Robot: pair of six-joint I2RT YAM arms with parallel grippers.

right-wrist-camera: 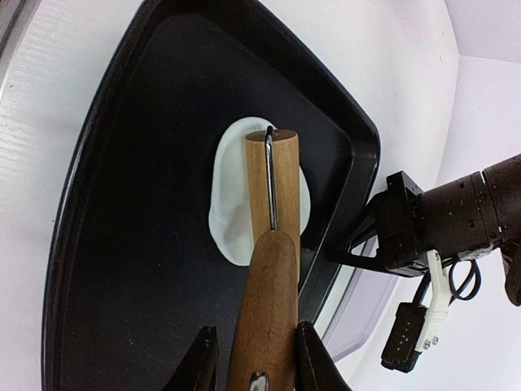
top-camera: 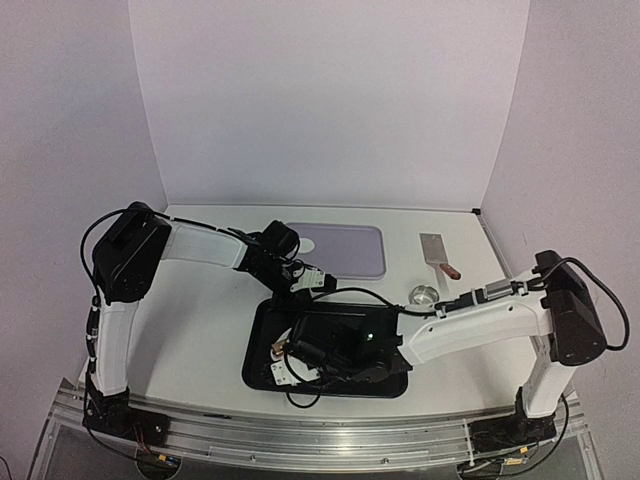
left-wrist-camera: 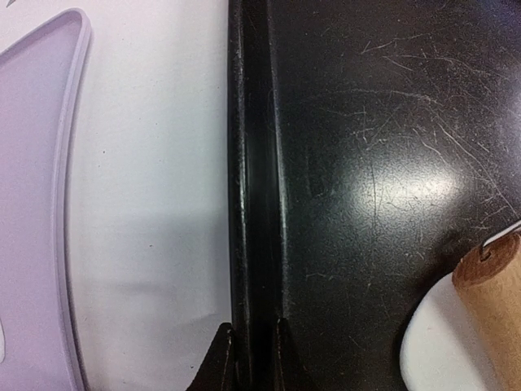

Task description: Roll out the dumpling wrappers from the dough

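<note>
A flat white oval of dough lies in the black tray; it also shows in the left wrist view. A wooden rolling pin rests across the dough, with its roller end in the left wrist view. My right gripper is shut on the pin's handle, low over the tray. My left gripper is shut on the tray's far rim, and it also shows in the top view. A pale round patch on the purple mat may be a wrapper.
A purple mat lies behind the tray, close to the left gripper. A small steel ring and a flat metal scraper with a red handle sit at the right. White walls close in the back and sides.
</note>
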